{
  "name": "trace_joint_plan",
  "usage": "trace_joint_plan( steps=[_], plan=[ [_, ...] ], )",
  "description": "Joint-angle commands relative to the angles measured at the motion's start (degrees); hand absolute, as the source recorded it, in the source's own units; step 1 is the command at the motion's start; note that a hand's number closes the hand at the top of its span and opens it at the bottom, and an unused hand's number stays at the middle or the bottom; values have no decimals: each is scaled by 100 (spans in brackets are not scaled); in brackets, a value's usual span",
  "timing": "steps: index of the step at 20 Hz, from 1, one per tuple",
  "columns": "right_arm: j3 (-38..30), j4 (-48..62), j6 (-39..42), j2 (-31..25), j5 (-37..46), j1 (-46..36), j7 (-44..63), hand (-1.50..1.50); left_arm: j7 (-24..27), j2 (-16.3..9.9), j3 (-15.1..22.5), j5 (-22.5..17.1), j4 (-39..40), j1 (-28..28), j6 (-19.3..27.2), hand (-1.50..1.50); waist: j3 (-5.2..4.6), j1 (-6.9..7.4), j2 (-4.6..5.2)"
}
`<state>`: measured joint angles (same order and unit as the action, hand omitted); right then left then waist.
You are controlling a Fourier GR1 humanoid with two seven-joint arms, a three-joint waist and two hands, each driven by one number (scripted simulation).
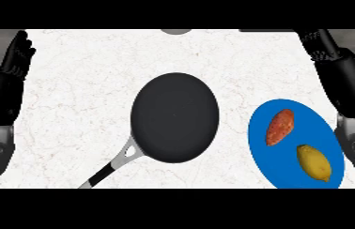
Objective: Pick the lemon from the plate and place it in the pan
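Head view: the lemon (315, 163) lies on the near part of the blue plate (267, 153), at the right side of the white counter (76, 106). It sits well apart from both hands, with nothing touching it. Just beyond it on the same plate lies a reddish-orange sweet potato (280, 126), tilted, close to the lemon but not touching it.

The right hand (326, 47) shows at the view's right edge, beyond the plate, its fingers straight and pointing up and away. It holds nothing and touches nothing; its forearm runs down along the right edge, passing just beside the plate's rim. The lemon lies nearer the view's lower edge than these fingers, well short of them.

The left hand (17, 54) shows at the view's left edge in a matching pose, fingers relaxed and upright, empty, far from the plate.

The black pan (174, 118) stands in the middle of the counter between the two hands, just left of the plate and apart from it. Its metal handle (111, 169) angles toward the lower left. Nothing lies in the pan.
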<state>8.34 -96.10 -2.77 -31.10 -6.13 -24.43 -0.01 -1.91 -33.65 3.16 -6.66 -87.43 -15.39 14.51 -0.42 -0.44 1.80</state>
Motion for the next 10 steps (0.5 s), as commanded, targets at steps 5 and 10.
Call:
trace_joint_plan(
  steps=[5,10],
  plan=[
    [84,-159,1944,305,-2027,918,-865,-150,-807,105,-4,39,848,674,132,0,75,1,-136],
    [-1309,696,34,-40,-827,1728,-947,150,-905,212,-84,-171,1189,1236,76,0,76,-381,-134]
  ],
)
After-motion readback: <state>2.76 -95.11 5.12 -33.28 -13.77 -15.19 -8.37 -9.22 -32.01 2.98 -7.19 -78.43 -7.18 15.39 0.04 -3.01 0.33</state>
